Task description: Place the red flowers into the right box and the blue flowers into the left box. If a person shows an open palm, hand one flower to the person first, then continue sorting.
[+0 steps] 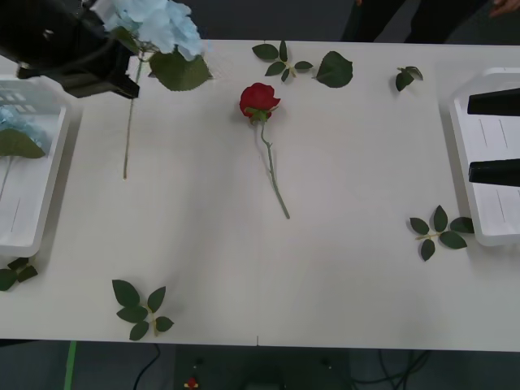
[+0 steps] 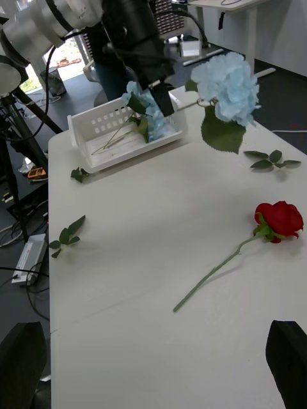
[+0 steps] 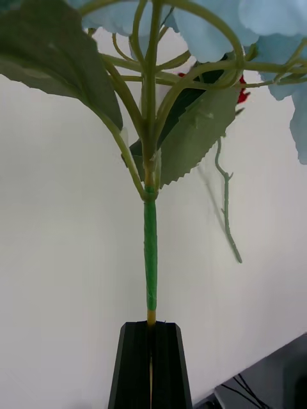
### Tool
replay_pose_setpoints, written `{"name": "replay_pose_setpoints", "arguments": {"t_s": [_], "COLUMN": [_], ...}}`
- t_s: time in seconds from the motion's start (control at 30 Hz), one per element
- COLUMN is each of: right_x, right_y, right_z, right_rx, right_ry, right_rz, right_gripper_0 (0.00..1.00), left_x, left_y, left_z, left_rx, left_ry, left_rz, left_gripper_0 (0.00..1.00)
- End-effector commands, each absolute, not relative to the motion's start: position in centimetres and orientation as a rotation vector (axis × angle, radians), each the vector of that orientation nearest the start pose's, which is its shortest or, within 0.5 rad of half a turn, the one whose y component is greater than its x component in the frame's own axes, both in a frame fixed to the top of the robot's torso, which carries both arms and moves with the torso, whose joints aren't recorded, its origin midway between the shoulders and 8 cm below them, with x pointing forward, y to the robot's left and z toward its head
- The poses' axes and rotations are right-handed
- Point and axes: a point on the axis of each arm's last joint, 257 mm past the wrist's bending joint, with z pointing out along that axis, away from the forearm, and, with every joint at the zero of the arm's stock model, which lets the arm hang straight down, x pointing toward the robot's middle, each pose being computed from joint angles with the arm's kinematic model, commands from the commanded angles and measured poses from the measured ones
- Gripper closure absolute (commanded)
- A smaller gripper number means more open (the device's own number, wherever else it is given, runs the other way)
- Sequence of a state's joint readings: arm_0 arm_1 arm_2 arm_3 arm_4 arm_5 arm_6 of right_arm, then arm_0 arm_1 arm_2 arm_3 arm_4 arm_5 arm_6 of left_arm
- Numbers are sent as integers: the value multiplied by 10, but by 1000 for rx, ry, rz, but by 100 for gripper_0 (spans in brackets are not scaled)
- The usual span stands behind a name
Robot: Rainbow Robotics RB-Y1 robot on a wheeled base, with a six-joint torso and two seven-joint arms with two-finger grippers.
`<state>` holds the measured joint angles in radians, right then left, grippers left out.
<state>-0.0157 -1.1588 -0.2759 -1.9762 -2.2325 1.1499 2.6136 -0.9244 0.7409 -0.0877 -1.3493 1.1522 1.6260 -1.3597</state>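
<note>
The left gripper (image 3: pixel 151 326), at the table's far left, has its black fingers (image 3: pixel 134 364) pinched together on the stem of a blue flower (image 1: pixel 158 24), which runs straight out from them to the bloom. A second blue flower (image 1: pixel 10 122) lies in the left box (image 1: pixel 50 162). One red flower (image 1: pixel 259 99) lies mid-table, bloom far, stem pointing near and slightly right. The right gripper (image 1: pixel 494 136) hangs over the right box (image 1: pixel 467 154), fingers spread; the box looks bare, though partly hidden.
</note>
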Motion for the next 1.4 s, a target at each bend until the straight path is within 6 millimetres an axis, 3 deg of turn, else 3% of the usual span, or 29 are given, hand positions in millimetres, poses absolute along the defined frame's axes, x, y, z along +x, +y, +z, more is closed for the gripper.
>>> {"name": "replay_pose_setpoints", "arguments": {"t_s": [0.03, 0.17, 0.3, 0.37, 0.47, 0.67, 0.83, 0.97, 1.03, 1.2, 1.27, 1.4], "right_x": [358, 358, 358, 358, 358, 358, 358, 358, 358, 358, 358, 358], "right_y": [-215, -215, -215, -215, -215, -215, -215, -215, -215, -215, -215, -215], "right_z": [-3, -3, -3, -3, -3, -3, -3, -3, -3, -3, -3, -3], "right_rx": [-1254, -1254, -1254, -1254, -1254, -1254, -1254, -1254, -1254, -1254, -1254, -1254], "right_ry": [1528, 1528, 1528, 1528, 1528, 1528, 1528, 1528, 1528, 1528, 1528, 1528], "right_rz": [657, 657, 657, 657, 657, 657, 657, 657, 657, 657, 657, 657], "right_gripper_0": [0, 0, 0, 0, 0, 0, 0, 0, 0, 0, 0, 0], "left_x": [537, 516, 502, 492, 487, 472, 458, 457, 460, 483, 486, 491], "left_y": [262, 335, 385, 423, 464, 540, 591, 626, 645, 671, 677, 681], "left_z": [-10, 7, 2, -7, -16, -65, -96, -103, -117, -146, -152, -187], "left_rx": [222, 133, 65, 39, 35, 37, -15, 1, 2, -5, -15, -51], "left_ry": [2434, 2372, 2339, 2329, 2286, 2279, 2292, 2235, 2220, 2142, 2121, 2152], "left_rz": [-547, -420, -299, -148, 17, 296, 447, 563, 605, 664, 672, 643], "left_gripper_0": [100, 100, 100, 100, 100, 100, 100, 100, 100, 100, 100, 100]}}
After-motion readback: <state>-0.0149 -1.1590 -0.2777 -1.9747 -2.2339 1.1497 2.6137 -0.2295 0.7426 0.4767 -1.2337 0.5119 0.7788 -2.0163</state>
